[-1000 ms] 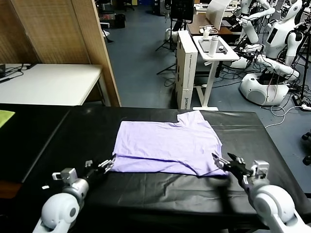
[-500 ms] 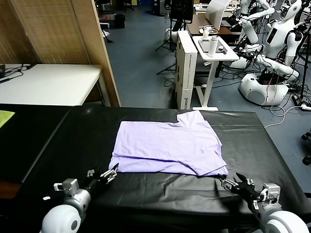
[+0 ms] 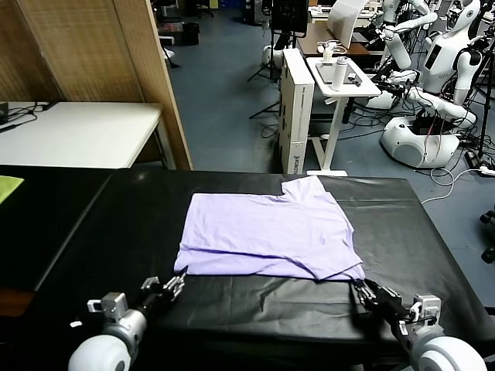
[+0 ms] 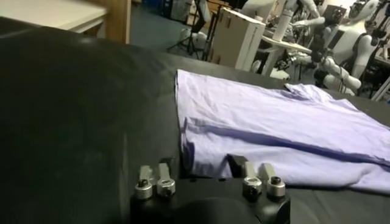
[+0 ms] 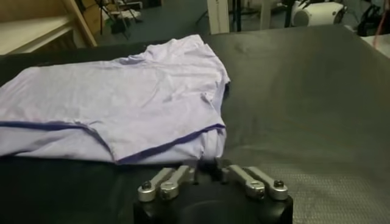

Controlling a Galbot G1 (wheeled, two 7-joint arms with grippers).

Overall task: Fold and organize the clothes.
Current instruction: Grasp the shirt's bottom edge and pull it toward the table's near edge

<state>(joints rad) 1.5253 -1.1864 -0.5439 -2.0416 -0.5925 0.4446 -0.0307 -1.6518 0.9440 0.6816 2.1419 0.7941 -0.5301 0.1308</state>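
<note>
Lying flat on the black cloth-covered table [image 3: 93,224], the pale lavender short-sleeved T-shirt [image 3: 267,232] is folded over on itself, its near edge doubled and one sleeve pointing away towards the far table edge. No print or readable writing shows on it. The left gripper [image 3: 172,287] sits low just short of the shirt's near left corner, fingers spread apart and holding nothing; the right gripper [image 3: 370,295] sits likewise just short of the near right corner, fingers nearly closed. A yellow-green cloth scrap [image 3: 9,185] lies at the far left. Beyond the table stand a tall white carton [image 3: 296,108] with small unreadable lettering, a white rolling stand [image 3: 340,77], and other white robots [image 3: 433,85].
</note>
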